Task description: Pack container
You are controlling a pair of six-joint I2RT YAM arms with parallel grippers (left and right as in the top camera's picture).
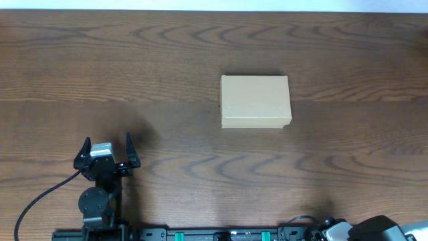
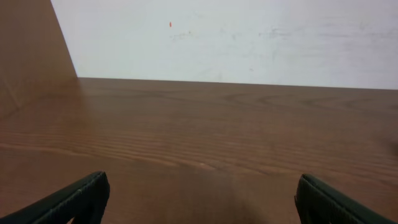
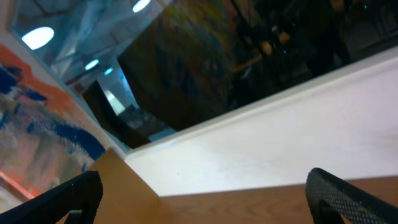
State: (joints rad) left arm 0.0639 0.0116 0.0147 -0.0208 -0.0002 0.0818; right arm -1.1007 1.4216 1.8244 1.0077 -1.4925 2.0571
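With black two-finger left gripper (image 1: 108, 140) gaping wide over brown wooden table (image 1: 334, 167); right gripper (image 3: 208, 199) likewise spreading, aiming at white wall (image 3: 280, 137). Seeing small light-tan cardboard box (image 1: 255, 100) only from overhead: lying closed, mid-table, well apart from both.

Wood-grain table (image 1: 134, 67), white wall (image 2: 249, 37)

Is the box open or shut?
Shut. The box shows a flat, plain top from overhead, and none of its inside is visible.

tan cardboard container (image 1: 255, 101) lies closed, flat, mid-table.
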